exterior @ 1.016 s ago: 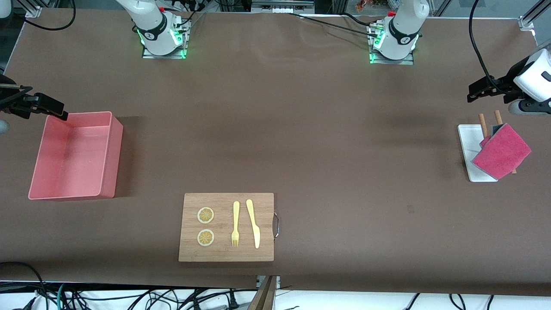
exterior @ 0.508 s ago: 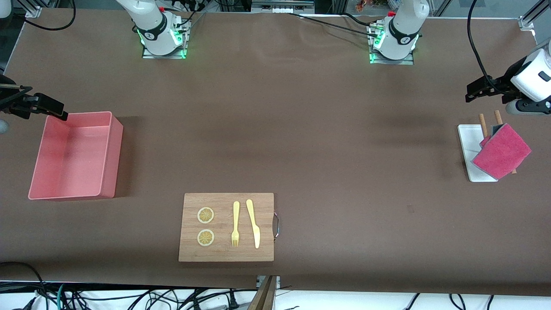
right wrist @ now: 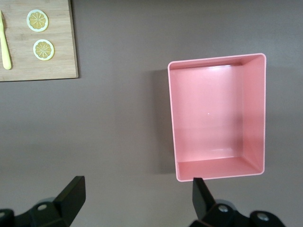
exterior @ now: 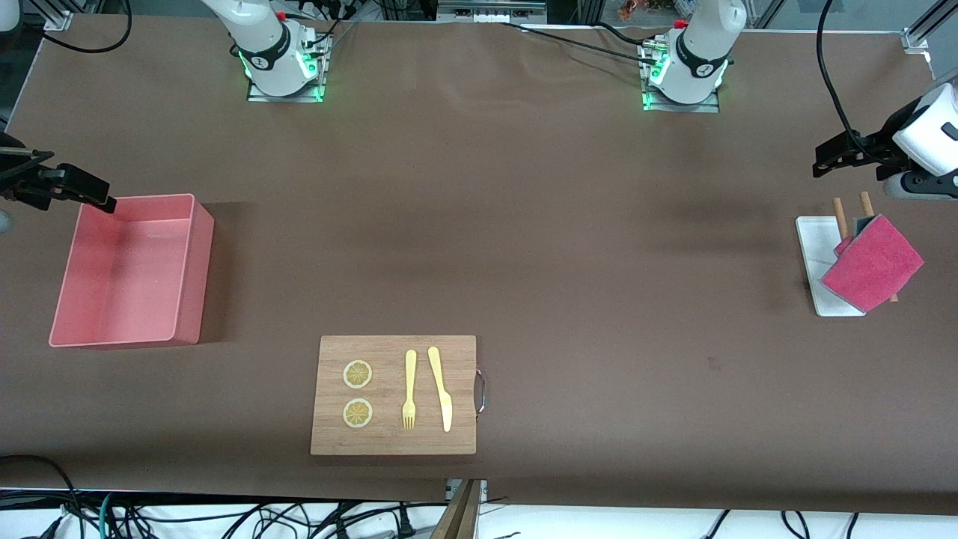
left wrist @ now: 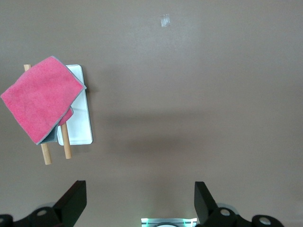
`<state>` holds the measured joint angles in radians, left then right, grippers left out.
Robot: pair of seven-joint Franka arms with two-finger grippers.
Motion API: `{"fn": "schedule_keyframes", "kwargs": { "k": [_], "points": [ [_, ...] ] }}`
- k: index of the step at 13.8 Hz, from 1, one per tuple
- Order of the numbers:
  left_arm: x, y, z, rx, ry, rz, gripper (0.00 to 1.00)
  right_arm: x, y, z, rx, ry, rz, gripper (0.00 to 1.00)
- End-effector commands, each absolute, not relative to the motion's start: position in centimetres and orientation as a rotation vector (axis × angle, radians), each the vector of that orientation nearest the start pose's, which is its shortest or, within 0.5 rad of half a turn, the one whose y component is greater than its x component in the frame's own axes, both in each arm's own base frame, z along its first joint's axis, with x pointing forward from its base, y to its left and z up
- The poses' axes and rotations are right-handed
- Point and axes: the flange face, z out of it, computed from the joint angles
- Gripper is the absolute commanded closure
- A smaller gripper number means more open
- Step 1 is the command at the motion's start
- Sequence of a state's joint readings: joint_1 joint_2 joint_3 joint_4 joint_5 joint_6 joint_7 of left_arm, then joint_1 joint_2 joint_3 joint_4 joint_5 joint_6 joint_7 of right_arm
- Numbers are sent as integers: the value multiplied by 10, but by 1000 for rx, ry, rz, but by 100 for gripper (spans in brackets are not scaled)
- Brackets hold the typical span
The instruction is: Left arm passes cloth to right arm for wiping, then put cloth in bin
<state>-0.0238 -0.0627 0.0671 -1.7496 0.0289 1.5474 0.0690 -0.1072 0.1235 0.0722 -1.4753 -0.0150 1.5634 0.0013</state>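
Bare table (exterior: 569,247) between cloth (exterior: 874,263) and bin (exterior: 191,277), seemingly unobstructed

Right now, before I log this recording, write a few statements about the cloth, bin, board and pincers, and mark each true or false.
1. The cloth is draped over two wooden sticks on a white tray. True.
2. The bin holds the cloth. False: it is empty.
3. The left pincer grips the cloth. False: it is open, above the table near the tray.
4. The right pincer is open, at the bin's rim. True.
5. The wooden board carries three lemon slices. False: two slices, a fork and a knife.
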Motion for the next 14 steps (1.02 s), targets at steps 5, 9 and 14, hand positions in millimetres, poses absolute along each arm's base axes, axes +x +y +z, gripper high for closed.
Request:
{"fn": "schedule_keyframes", "kwargs": {
  "k": [5, 9, 14],
  "points": [
    [525, 42, 571, -3131, 36, 232, 0, 596, -26, 601, -3131, 75, 40, 0],
    [529, 45, 562, -3125, 26, 257, 0, 597, -26, 600, -3131, 75, 43, 0],
    [563, 120, 497, -3112, 155, 260, 0, 597, -26, 600, -3131, 75, 43, 0]
  ]
}}
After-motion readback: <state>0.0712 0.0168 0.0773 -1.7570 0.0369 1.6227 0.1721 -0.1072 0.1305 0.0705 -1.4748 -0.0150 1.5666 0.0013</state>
